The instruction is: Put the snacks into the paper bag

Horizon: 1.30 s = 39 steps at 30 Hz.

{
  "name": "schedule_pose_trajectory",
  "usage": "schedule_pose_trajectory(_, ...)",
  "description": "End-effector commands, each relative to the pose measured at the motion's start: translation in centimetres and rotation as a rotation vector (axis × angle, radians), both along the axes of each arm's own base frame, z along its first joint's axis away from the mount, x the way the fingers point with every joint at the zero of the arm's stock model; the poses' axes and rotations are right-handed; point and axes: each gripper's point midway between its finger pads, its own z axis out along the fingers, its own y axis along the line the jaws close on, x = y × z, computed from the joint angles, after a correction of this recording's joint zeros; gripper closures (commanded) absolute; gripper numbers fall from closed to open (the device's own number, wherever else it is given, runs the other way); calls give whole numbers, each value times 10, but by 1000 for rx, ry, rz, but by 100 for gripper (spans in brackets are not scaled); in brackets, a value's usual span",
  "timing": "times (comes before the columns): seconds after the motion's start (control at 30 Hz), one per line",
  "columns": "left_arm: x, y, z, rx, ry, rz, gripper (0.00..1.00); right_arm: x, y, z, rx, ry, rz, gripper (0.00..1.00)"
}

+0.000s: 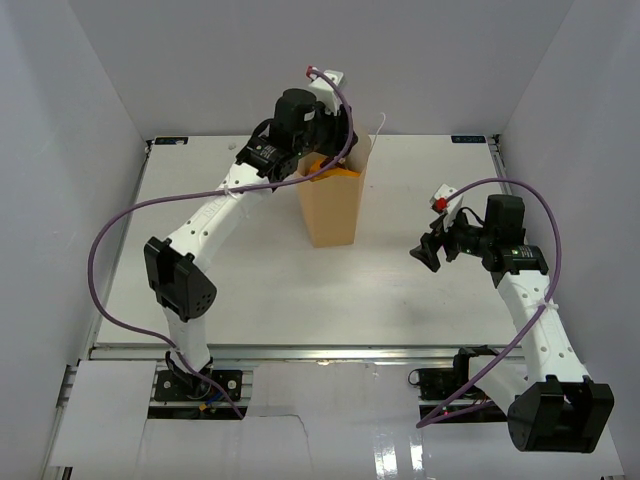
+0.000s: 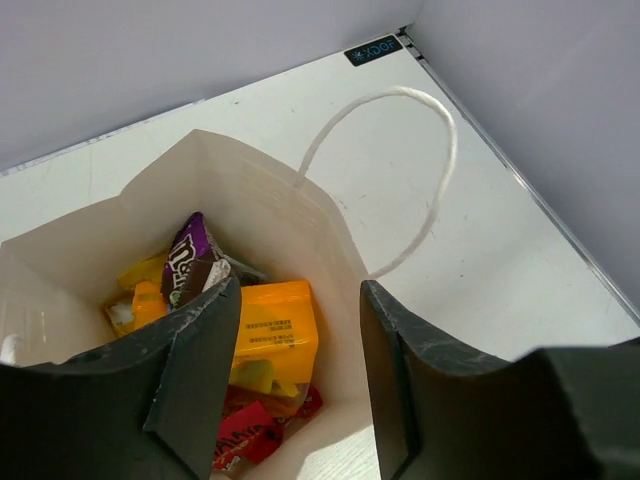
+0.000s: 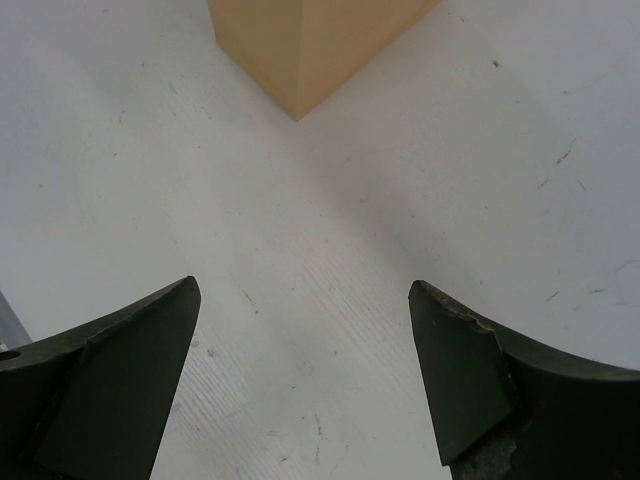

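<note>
Left wrist view looks at a slant into the paper bag (image 2: 250, 190), which stands upright near the far middle of the table (image 2: 480, 260). The snacks lie in a loose heap at its bottom: an orange bag (image 2: 275, 335) on top, a purple bar wrapper (image 2: 185, 255) leaning on the back wall, a yellow pouch (image 2: 140, 275) to its left and a red packet (image 2: 245, 435) at the near edge. The left gripper (image 2: 300, 370) hangs over the mouth with its jaws spread apart and nothing between them. One white string handle (image 2: 420, 170) stands up above the rim.

The right gripper (image 3: 305, 370) hovers above bare tabletop well to the right of the bag, its jaws also wide and empty. No packet shows on the table in the top external view, so the packing looks done or nearly so.

The packets are probably light, soft and slick; pinching a flat sealed edge would suit them best. The bag itself looks thin and easily tipped.
</note>
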Motion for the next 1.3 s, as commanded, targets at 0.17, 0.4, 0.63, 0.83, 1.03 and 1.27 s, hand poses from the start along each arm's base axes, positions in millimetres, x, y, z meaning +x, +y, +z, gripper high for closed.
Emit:
schedule_pose_trajectory(0.17, -82, 32, 111, -179, -137, -86, 30, 15, -19, 10, 22, 25, -152, 9)
schedule_pose_trajectory(0.4, -133, 114, 68, -144, -139, 118, 2, 32, -43, 16, 33, 65, -342, 2)
schedule_pose_trajectory(0.63, -170, 173, -40, -64, 32, 298, 2, 41, -80, 18, 6, 115, -587, 10)
schedule_pose_trajectory(0.83, -188, 195, -84, -125, 122, 412, 2, 38, -102, 18, -20, 126, -737, 10)
schedule_pose_trajectory(1.03, -201, 203, -115, -148, 175, 442, 2, 30, -122, 24, -8, 105, -893, 10)
schedule_pose_trajectory(1.27, -203, 200, -121, -135, 203, 427, 2, 22, -134, 27, -11, 75, -971, 10)
